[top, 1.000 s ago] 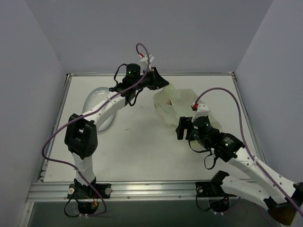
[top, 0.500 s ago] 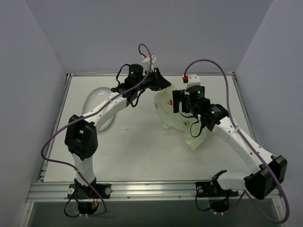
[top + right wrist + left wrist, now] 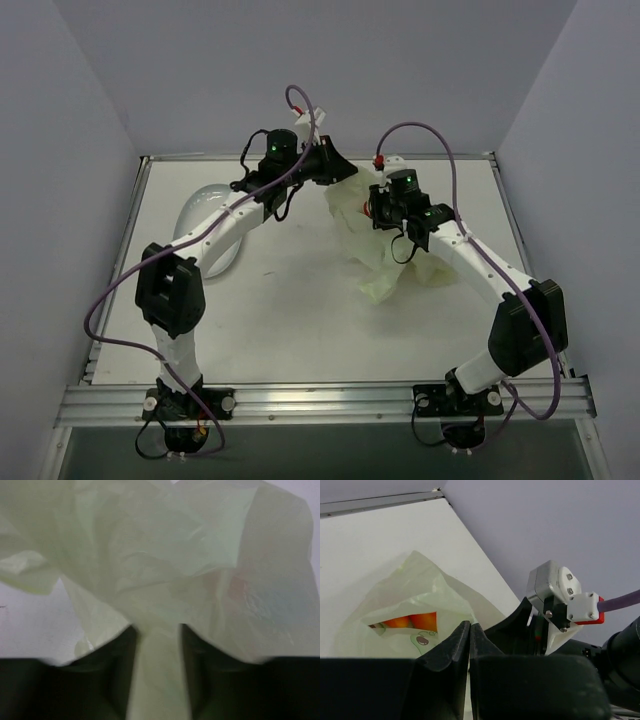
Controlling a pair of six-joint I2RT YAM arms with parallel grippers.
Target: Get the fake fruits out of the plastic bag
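The pale green plastic bag (image 3: 378, 268) hangs crumpled at the back middle of the table, held by the left gripper. My left gripper (image 3: 345, 178) is shut on the bag's upper left edge; in the left wrist view a thin film of bag (image 3: 410, 595) runs between the closed fingertips of that gripper (image 3: 469, 626). Orange-red fake fruits (image 3: 412, 621) show through the bag's mouth. My right gripper (image 3: 378, 215) sits at the bag's upper right. In the right wrist view the bag (image 3: 165, 555) fills the picture and a band of it lies between the right gripper's closing fingers.
A white oval dish (image 3: 198, 215) lies at the left, partly under the left arm. Grey walls close the table at the back and sides. The right arm's wrist (image 3: 560, 600) and purple cable are close beside my left fingers.
The right arm swung from the front right up to the bag and its jaws are closing on a fold. The bag is pulled up and bunched. The left gripper kept its hold.
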